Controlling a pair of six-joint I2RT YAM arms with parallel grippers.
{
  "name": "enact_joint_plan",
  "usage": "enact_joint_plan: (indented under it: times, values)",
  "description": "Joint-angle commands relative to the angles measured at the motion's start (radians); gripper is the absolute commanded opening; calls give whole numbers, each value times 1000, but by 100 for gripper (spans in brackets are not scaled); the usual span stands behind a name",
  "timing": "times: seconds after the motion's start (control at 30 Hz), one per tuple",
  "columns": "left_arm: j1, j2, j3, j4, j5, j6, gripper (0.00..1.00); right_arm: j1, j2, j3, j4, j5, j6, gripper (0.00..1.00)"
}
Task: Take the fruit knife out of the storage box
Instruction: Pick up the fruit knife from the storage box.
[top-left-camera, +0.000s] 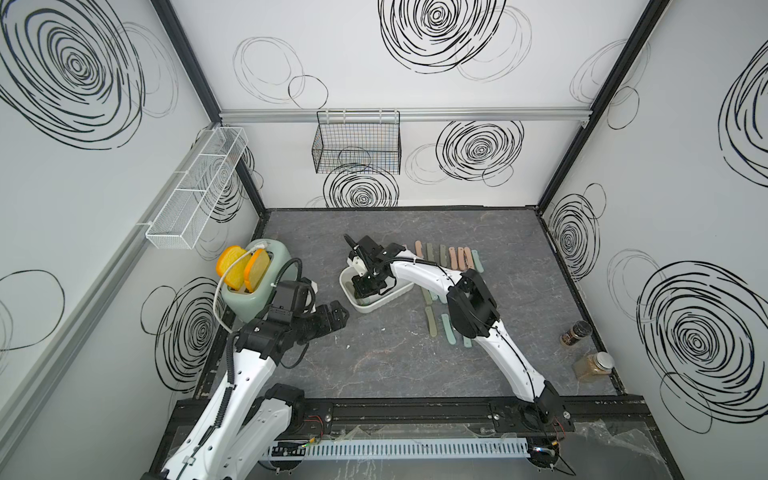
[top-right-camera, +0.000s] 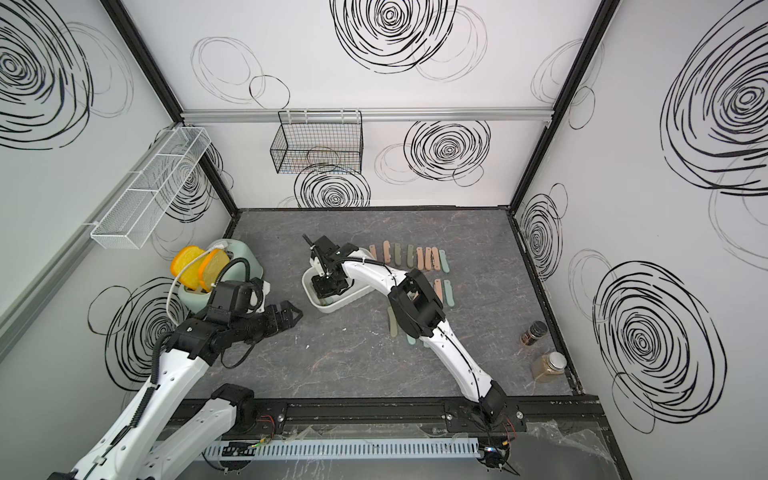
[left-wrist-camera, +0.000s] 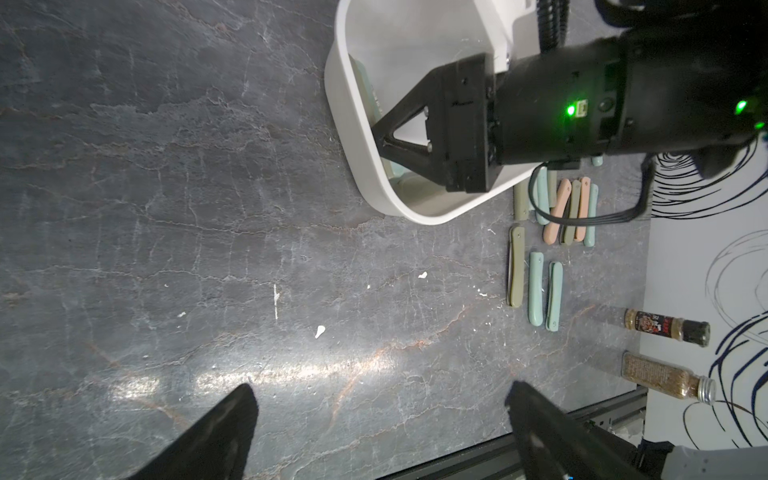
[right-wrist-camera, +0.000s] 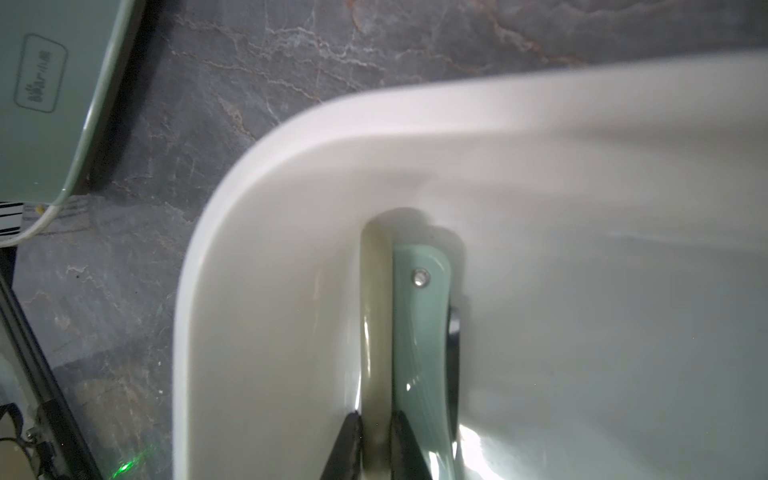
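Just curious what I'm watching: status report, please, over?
Right jaws down in the storage box, closed on an olive fruit knife. Mint knife lies tight alongside. Left jaws wide open, clear of the box.

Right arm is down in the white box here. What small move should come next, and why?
Probably a slow, straight lift. The right gripper pinches the olive knife in the storage box; the teal knife lies right against it, so sliding sideways might drag both.
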Motion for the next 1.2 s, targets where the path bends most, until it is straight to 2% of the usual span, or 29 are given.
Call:
enact_joint_plan:
  times: [0.0,0.37,1.17]
  values:
    - [-6,-11,-9,22,9,12,98,-13,27,27,-53,89,3,14]
    - [-9,-14,-20,20,7,15,98,-33,-15,35,-80,212,-16,9]
    - [-36,55,11,116,9,-28,98,-79,-185,19,-82,138,-31,7]
